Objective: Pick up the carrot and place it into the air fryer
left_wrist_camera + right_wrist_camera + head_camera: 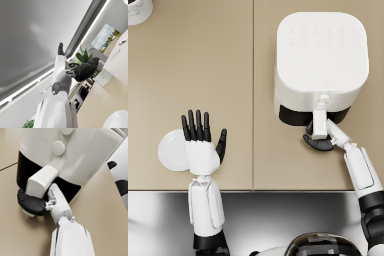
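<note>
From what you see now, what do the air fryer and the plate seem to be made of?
Air fryer: likely plastic, a smooth white satin shell with soft highlights and a dark front. Plate: glossy white, perhaps ceramic or plastic; the look leaves it open.

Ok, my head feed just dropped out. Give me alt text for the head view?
The right hand grips the white handle at the front of the white air fryer on the beige counter. The left hand hovers open, fingers spread, over a white plate near the counter's front edge. No carrot is visible.
</note>
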